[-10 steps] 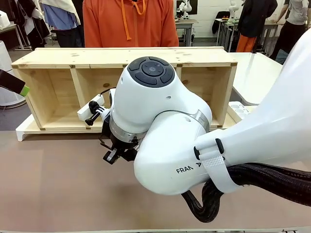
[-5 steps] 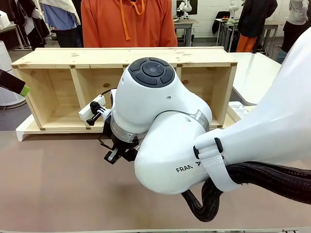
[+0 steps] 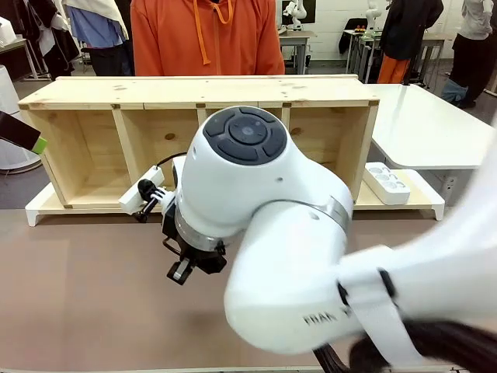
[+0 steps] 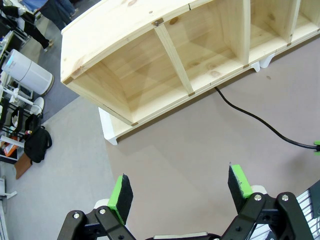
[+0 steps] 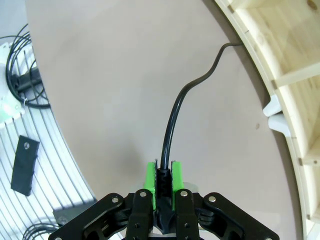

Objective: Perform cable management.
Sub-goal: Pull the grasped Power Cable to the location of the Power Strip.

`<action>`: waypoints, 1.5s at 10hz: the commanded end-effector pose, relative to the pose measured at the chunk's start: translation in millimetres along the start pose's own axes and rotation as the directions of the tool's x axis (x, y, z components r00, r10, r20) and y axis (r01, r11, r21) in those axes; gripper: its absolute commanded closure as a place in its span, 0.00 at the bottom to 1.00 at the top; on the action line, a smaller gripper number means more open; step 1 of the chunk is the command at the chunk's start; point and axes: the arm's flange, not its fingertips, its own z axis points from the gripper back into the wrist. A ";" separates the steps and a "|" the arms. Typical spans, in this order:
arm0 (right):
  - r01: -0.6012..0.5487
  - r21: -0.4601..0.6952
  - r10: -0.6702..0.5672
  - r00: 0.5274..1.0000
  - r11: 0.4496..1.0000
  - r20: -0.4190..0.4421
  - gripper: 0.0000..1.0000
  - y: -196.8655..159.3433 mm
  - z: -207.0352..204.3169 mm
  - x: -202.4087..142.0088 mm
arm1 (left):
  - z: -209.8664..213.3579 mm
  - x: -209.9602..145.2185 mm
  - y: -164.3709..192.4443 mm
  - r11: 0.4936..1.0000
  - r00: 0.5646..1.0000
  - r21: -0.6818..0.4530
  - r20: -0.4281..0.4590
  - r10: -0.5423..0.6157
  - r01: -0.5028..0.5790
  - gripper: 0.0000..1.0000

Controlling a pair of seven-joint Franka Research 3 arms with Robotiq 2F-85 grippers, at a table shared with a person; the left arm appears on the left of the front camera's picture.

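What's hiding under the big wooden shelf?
A white base sticks out under the wooden shelf. The black cable, pinched in the right gripper, runs to the shelf's bottom edge and disappears there. Its far end is covered.

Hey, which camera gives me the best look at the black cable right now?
The right wrist view: the cable runs from the right gripper, shut on it, to the wooden shelf. The left wrist view shows the same stretch leaving the shelf; in the front view the right arm hides most of it.
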 end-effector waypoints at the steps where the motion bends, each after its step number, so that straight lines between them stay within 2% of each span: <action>1: 0.030 -0.031 -0.030 1.000 0.999 -0.003 0.85 11.0 24.2 -20.2 | -0.9 1.6 0.7 1.000 1.000 0.003 0.008 -0.004 0.004 0.00; 3: 0.046 -0.054 -0.046 0.999 0.997 -0.003 0.85 14.9 36.9 -30.9 | -0.9 1.6 0.7 1.000 1.000 0.003 0.008 -0.004 0.004 0.00; 6: 0.160 -0.093 -0.159 0.987 0.983 0.018 0.85 -0.4 53.1 -60.5 | -0.9 1.6 0.7 1.000 1.000 0.003 0.008 -0.004 0.004 0.00; 9: 0.277 -0.123 -0.271 0.961 0.953 0.062 0.85 -19.6 71.0 -93.2 | -0.9 1.6 0.7 1.000 1.000 0.003 0.008 -0.004 0.004 0.00; 15: 0.437 -0.204 -0.420 0.899 0.876 0.120 0.85 -35.7 102.6 -142.5 | -0.9 1.6 0.7 1.000 1.000 0.003 0.008 -0.004 0.004 0.00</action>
